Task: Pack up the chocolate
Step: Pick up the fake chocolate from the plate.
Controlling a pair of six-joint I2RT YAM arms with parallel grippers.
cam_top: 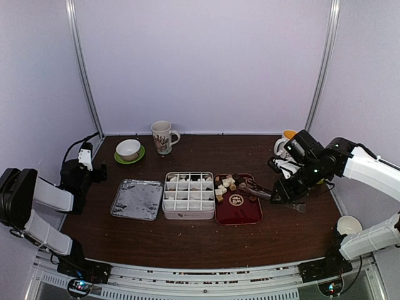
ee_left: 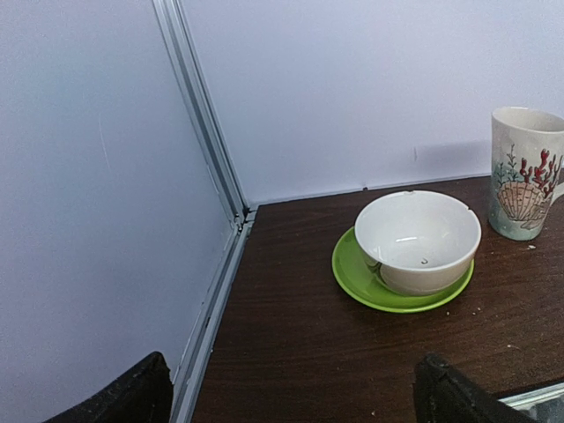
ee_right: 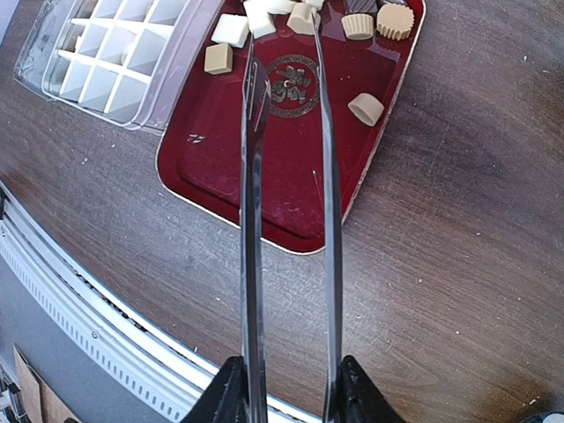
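Right gripper (ee_right: 292,395) — tongs (ee_right: 253,220) over chocolate (ee_right: 231,30)

Lab test booth: plain white panels (cam_top: 200,62) on aluminium posts (cam_top: 84,69) around a brown robot table (cam_top: 187,237)

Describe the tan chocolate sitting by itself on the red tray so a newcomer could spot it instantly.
Find the dark-red tray just right of the white divided box at the table's middle. Most chocolates crowd its far end, where the tongs point. This one lies alone nearer the tray's right edge: a tan round piece with bare red tray all around it.
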